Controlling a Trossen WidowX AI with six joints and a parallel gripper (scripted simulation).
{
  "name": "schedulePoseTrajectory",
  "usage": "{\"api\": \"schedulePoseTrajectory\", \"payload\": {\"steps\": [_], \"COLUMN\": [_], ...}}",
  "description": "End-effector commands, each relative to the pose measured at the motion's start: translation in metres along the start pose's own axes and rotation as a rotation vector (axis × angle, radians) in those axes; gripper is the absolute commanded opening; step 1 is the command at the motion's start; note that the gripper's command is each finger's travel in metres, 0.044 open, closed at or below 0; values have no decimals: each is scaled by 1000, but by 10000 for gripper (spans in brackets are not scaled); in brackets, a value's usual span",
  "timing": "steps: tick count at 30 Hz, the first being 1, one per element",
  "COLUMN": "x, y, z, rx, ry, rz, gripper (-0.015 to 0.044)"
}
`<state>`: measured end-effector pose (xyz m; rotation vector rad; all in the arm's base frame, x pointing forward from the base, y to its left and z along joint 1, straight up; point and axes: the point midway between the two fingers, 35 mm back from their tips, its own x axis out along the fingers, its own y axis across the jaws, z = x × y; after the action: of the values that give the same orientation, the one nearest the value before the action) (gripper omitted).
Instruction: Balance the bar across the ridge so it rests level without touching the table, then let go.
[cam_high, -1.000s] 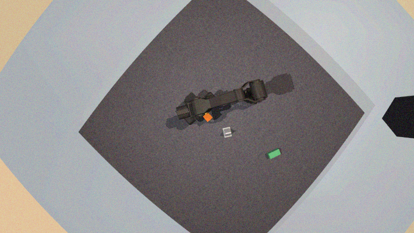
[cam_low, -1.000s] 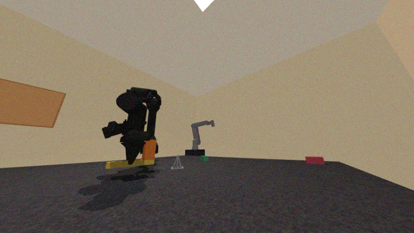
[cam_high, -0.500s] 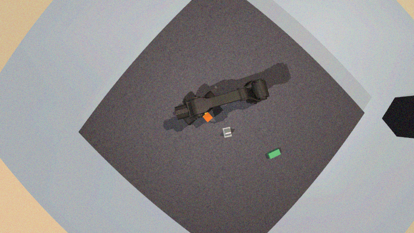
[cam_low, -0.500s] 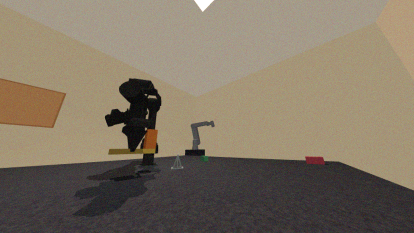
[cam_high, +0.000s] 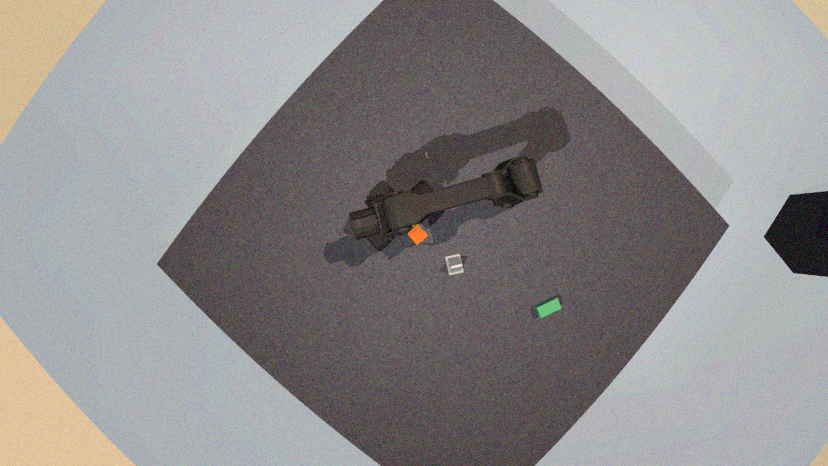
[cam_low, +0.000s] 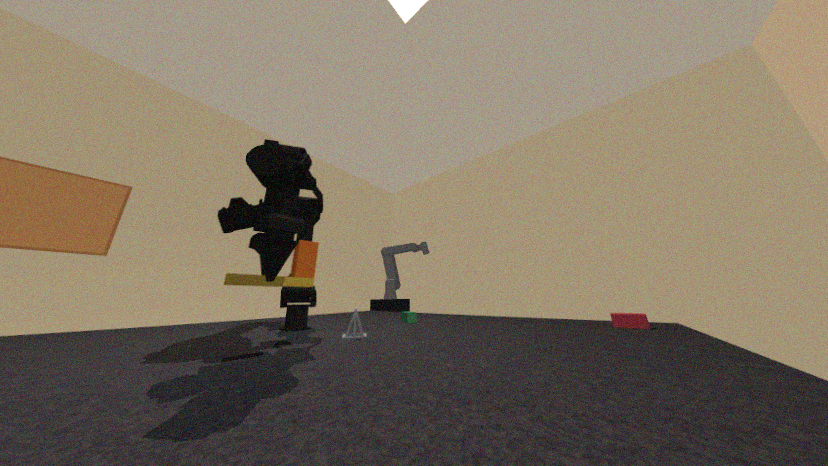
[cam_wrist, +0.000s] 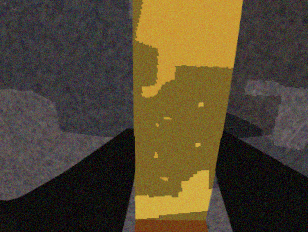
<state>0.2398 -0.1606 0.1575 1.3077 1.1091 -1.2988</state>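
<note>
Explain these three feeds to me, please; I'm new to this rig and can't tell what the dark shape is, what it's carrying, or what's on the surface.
The dark shape is a single robot arm ending in a two-fingered gripper. One picture looks straight down, one looks across from low beside the table, and one sits on the wrist looking along the fingers. The gripper is shut on a yellow bar, held roughly level above the dark table. An orange block rides on one end of the bar. On the table stand a small pale ridge, a green block and, far off, a red block.
</note>
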Motion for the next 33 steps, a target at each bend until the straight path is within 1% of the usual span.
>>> {"api": "schedulePoseTrajectory", "payload": {"steps": [1,17,33], "x": [-4,-6,-7], "y": [1,0,-18], "z": [-10,-72,-131], "rx": [26,214,403], "ry": [5,11,16], "rz": [-1,-2,-6], "gripper": [0,0,0]}}
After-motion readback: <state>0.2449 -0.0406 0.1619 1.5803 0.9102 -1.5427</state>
